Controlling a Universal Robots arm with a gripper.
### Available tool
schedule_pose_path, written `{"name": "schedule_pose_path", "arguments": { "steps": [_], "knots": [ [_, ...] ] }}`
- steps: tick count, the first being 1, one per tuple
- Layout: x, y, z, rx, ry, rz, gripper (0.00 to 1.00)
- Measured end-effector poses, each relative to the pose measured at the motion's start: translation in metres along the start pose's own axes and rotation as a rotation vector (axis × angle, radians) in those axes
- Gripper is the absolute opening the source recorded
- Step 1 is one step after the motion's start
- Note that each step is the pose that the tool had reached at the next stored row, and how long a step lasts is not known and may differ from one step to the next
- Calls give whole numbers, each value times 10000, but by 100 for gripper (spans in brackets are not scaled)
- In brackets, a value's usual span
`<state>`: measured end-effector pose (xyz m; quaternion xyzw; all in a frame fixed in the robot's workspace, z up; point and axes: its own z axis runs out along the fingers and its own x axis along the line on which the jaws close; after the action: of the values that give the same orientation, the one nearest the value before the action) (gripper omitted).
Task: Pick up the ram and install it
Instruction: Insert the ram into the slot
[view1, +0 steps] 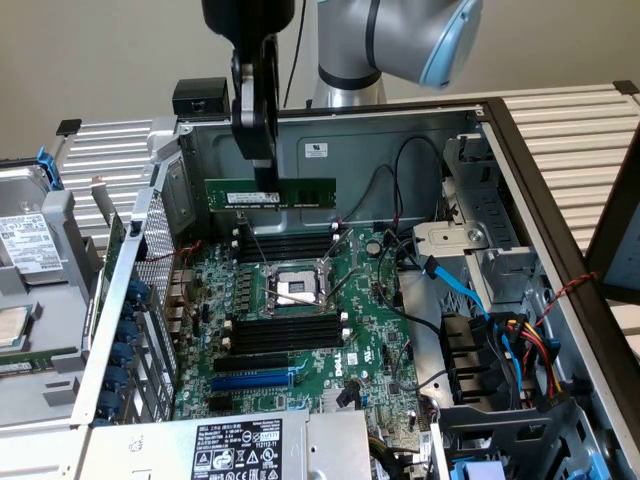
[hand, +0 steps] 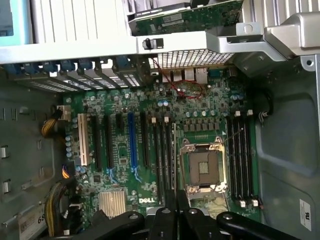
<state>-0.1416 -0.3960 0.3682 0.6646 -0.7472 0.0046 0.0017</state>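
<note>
1. We hold the ram (view1: 310, 193) clenched in the claw (view1: 264, 180), gripped near the stick's middle.
2. The ram hangs above the memory slots (view1: 290, 243), its long axis parallel to theirs, not yet seated.

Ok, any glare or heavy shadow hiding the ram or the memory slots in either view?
Exterior view: even light, the ram stands clear of shadow, with a small glint on the CPU socket. Wrist view: the memory slots are evenly lit, and the brightest patch falls on the metal bracket, away from them.
</note>
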Motion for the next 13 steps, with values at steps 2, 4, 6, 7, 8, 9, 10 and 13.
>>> {"name": "schedule_pose_path", "arguments": {
  "steps": [2, 4, 6, 7, 8, 9, 10, 13],
  "knots": [
    [-5, -37, 38, 2, -4, 19, 12],
    [-9, -69, 73, 0, 0, 44, 12],
    [-6, -81, 108, -1, 2, 82, 12],
    [0, -82, 128, -1, 0, 108, 12],
    [10, -83, 147, 0, 0, 135, 12],
    [21, -84, 165, -1, 0, 161, 12],
    [32, -85, 183, -1, 0, 189, 12],
    [74, -90, 237, -2, 1, 251, 12]
  ]
}}
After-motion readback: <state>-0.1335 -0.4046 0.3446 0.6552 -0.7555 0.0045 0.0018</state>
